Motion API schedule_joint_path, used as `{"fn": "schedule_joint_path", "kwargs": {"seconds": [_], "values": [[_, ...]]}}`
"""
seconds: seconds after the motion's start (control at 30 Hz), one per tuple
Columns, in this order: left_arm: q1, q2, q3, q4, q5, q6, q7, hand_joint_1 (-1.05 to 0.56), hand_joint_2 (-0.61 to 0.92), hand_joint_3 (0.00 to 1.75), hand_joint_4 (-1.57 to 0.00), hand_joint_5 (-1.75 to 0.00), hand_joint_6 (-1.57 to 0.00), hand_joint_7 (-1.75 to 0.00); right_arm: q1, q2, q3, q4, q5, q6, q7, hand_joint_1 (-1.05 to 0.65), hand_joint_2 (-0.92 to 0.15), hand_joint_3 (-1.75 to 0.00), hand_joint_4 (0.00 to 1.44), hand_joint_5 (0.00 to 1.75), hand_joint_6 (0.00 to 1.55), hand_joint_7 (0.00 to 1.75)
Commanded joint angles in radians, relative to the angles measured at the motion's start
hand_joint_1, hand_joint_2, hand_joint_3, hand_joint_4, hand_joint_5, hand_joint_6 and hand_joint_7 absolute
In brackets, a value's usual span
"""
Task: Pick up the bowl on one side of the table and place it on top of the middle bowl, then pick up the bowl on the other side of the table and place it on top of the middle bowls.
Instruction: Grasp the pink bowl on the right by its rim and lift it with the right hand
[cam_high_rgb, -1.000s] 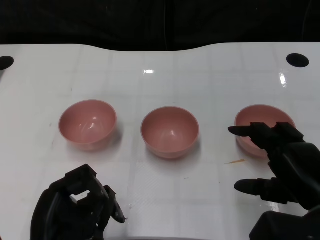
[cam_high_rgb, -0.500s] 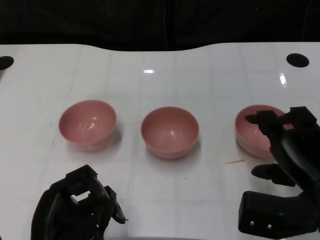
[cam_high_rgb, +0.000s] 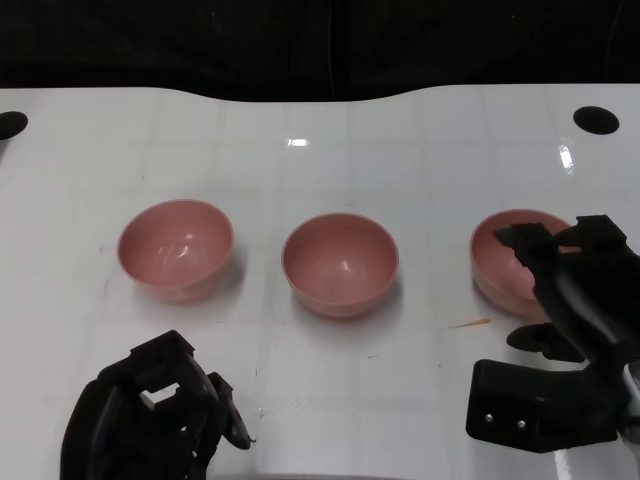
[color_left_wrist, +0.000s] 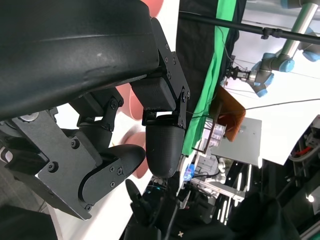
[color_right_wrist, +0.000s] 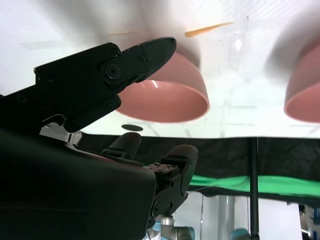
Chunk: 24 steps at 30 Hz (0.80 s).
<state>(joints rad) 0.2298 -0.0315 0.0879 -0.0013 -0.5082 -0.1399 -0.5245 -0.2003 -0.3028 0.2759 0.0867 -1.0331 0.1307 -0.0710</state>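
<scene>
The white counter (cam_high_rgb: 420, 170) carries three pink bowls in a row, well apart and none stacked, so neither placement is done yet. The right hand (cam_high_rgb: 560, 290) reaches over the right bowl (cam_high_rgb: 505, 262) with its fingers spread about the rim, apparently not yet gripping it. The middle bowl (cam_high_rgb: 340, 263) and the left bowl (cam_high_rgb: 176, 248) sit untouched. The left hand (cam_high_rgb: 160, 415) rests near the counter's front edge, fingers curled in on nothing.

I see three pink bowls (cam_high_rgb: 340, 263) that look smooth and a bit shiny. The white table (cam_high_rgb: 320, 150) shines too. My hands (cam_high_rgb: 565, 300) look like dull black plastic.
</scene>
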Motion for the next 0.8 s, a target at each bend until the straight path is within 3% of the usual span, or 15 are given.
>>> {"fn": "schedule_joint_path", "kwargs": {"seconds": [0.03,0.4,0.57,0.8], "values": [[0.009,0.008,0.001,-0.011,0.006,-0.004,-0.003,-0.09,0.29,1.30,-0.99,-1.45,-0.95,-1.32,-0.040,-0.022,0.021,0.057,0.002,0.009,-0.004,-0.65,-0.81,0.00,0.18,0.60,0.34,0.12],[0.009,0.005,0.003,-0.008,-0.002,-0.004,-0.008,-0.10,0.29,1.29,-1.00,-1.45,-0.95,-1.32,-0.147,-0.018,0.096,0.259,0.026,-0.001,-0.054,-0.62,-0.87,0.00,0.34,0.27,0.40,0.01],[0.012,0.007,0.002,-0.012,-0.005,-0.004,-0.012,-0.11,0.28,1.28,-0.99,-1.44,-0.95,-1.31,-0.260,0.016,0.133,0.493,0.059,-0.024,-0.120,-0.57,-0.90,-0.01,0.39,0.21,0.41,0.01],[0.022,0.006,-0.001,-0.020,-0.001,-0.009,-0.013,-0.10,0.28,1.30,-1.00,-1.44,-0.96,-1.31,-0.371,0.038,0.170,0.719,0.110,-0.068,-0.215,-0.47,-0.91,0.00,0.55,0.14,0.52,0.03]]}}
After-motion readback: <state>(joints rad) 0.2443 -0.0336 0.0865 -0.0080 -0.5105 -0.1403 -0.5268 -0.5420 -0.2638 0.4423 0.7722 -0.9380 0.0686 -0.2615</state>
